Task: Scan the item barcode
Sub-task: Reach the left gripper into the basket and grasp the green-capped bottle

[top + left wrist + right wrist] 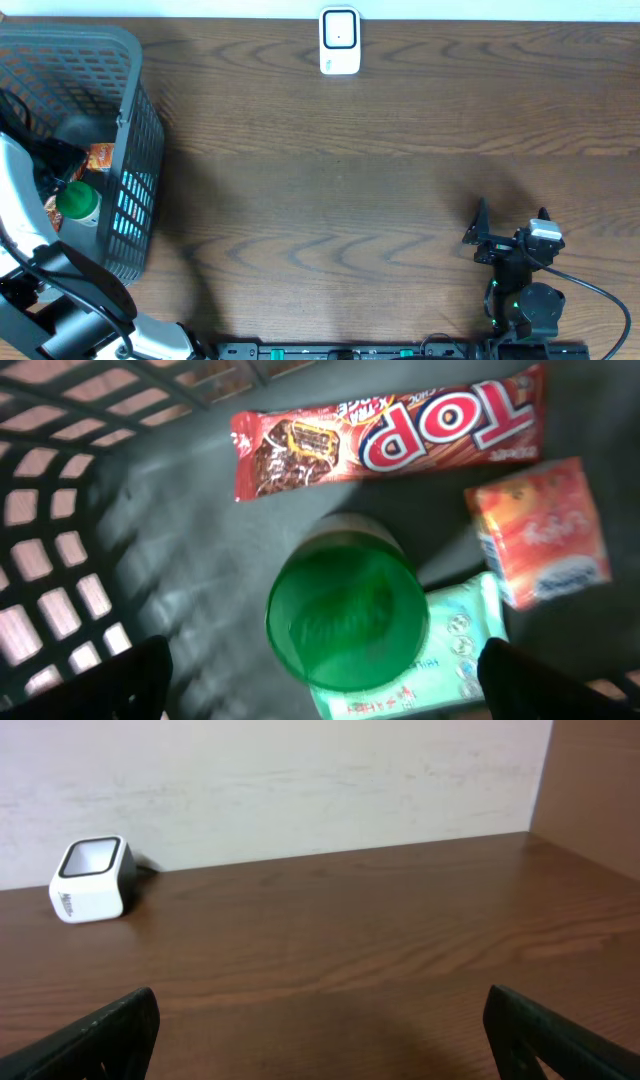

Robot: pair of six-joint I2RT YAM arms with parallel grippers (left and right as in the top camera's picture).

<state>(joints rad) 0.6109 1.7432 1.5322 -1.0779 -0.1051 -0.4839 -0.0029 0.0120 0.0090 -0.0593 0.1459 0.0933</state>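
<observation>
A: Which step is being worked on here?

B: The pick is being set up, by the look of it. Nothing is being held. The left fingers (135,680) are being shown spread wide above the goods inside the basket (130,120). The right fingers (100,1030) are spread just as wide and empty, high over the desk (350,180), well apart from the scanner (340,42) at its far edge.

A: And where is the item being found?

B: In the basket, at the left of the desk. A green-lidded jar (345,615) is being framed directly beneath, between the fingers, so it is being taken as the likely target. A chocolate bar (390,435) is lying beyond it, with an orange carton (540,530) and a wipes pack (460,630) just beside it.

A: How is it being oriented?

B: It is standing upright, with the lid being faced straight at the wrist camera. Its long axis is running vertically, along the line of approach. No barcode is being shown from here.

A: What is being called for next?

B: A straight descent with one finger on either side of the lid, a firm closing, and a lift clear of the basket wall. The label would then need to be turned toward the scanner window.
</observation>
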